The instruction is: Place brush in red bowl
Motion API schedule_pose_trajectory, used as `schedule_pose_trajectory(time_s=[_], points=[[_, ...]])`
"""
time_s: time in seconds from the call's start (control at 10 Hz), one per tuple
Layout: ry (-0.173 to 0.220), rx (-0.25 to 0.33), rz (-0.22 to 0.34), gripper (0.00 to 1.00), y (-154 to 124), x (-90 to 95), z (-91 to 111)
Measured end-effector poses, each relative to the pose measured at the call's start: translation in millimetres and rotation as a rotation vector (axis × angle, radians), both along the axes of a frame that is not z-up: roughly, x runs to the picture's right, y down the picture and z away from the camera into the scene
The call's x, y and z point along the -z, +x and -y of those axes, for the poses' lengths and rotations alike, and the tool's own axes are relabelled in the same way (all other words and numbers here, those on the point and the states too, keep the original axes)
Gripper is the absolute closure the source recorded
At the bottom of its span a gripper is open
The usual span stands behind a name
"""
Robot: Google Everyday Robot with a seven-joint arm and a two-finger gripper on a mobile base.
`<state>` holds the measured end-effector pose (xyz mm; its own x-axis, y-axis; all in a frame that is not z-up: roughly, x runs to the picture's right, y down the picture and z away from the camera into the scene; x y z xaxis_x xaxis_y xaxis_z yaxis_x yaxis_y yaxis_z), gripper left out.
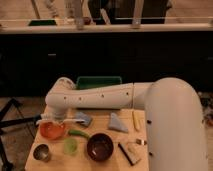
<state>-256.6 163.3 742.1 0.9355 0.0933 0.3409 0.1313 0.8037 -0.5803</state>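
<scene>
Orange-red bowl (50, 132) sits at the left side of the wooden table (107, 164). Gripper (56, 119) hangs right over it, at the end of the white arm (100, 97) reaching in from the right. Brush (44, 119): over the bowl, just under the gripper. Cannot tell whether the gripper is clamped on it or has let go. Judgement: the carry looks done and the brush is at the bowl. Left to do: release if still clamped, then lift clear. Brown bowl (100, 146) and green cup (70, 145) stand apart.
</scene>
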Motion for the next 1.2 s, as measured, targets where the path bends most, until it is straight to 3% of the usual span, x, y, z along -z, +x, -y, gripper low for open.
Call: schedule_pose_trajectory(time_s=[0.7, 1.2], points=[[-0.001, -0.001, -0.003, 0.98, 1, -0.9, 0], [0.005, 0.021, -0.045, 0.98, -22, -4.3, 2]])
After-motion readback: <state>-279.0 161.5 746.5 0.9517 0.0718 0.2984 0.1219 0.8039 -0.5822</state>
